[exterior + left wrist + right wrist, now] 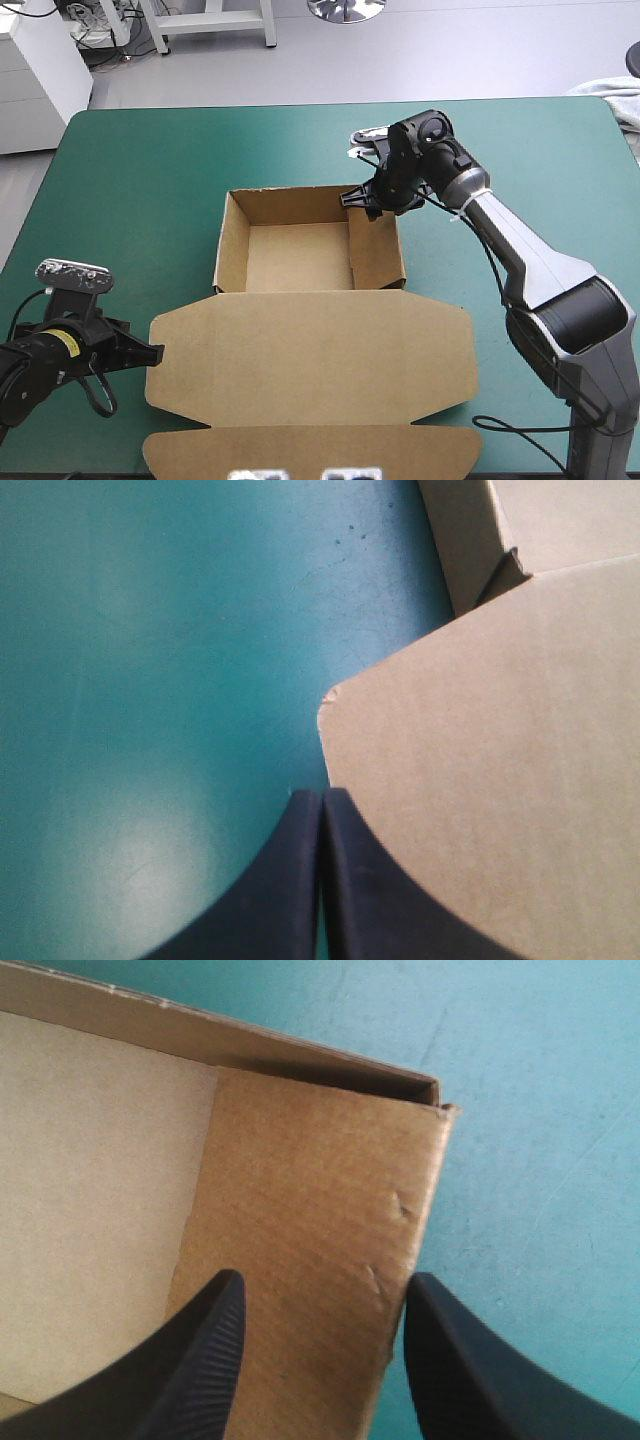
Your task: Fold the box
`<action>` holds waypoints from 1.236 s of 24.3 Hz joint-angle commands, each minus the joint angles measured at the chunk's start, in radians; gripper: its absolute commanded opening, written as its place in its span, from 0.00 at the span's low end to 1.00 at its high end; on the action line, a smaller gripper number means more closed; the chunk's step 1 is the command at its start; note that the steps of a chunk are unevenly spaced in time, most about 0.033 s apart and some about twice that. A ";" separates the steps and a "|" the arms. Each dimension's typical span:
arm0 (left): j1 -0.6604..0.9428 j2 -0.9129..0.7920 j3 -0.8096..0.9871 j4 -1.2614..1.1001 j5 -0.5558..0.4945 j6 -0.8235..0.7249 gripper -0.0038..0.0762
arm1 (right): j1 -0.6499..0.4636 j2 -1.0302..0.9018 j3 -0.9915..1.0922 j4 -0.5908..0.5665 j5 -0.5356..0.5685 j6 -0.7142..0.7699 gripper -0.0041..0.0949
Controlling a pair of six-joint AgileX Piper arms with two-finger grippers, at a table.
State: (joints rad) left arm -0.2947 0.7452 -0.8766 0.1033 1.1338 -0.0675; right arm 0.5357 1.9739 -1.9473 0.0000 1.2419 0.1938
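The brown box (310, 350) lies mid-table as an open tray, its lid flat toward the near edge. My right gripper (368, 200) is at the tray's far right corner and open. In the right wrist view the right gripper (325, 1282) straddles the tray's right wall (300, 1180), which leans inward; one finger is inside the tray, the other at the wall's outer edge. My left gripper (155, 352) is held above the table, touching or nearly touching the lid's left corner. In the left wrist view the left gripper (321, 798) is shut and empty, its tip beside the lid's rounded corner (480, 760).
A pale cloth (615, 95) lies at the table's far right edge. Bare teal-green cover (130, 180) stretches left of the box and along the far side.
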 commanded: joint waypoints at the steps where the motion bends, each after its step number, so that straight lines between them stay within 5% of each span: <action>1: -0.004 -0.003 -0.009 0.009 -0.071 -0.004 0.04 | -0.003 -0.054 0.000 0.000 0.012 -0.007 0.50; 6: -0.004 -0.003 -0.004 0.047 -0.111 -0.004 0.04 | -0.003 -0.052 0.138 -0.011 0.012 -0.018 0.39; 11: -0.004 -0.003 -0.004 0.112 -0.111 -0.004 0.04 | -0.003 -0.052 0.140 -0.030 0.011 -0.044 0.03; 20: -0.004 -0.003 -0.004 0.132 -0.111 -0.006 0.04 | -0.069 -0.077 0.138 -0.041 0.011 -0.044 0.03; 30: -0.004 -0.003 -0.004 0.126 -0.107 -0.008 0.04 | -0.363 -0.222 0.138 -0.083 0.011 -0.090 0.02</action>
State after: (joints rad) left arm -0.2947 0.7452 -0.8564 0.2184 1.0702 -0.0675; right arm 0.2661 1.8532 -1.7817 -0.0588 1.2325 0.1375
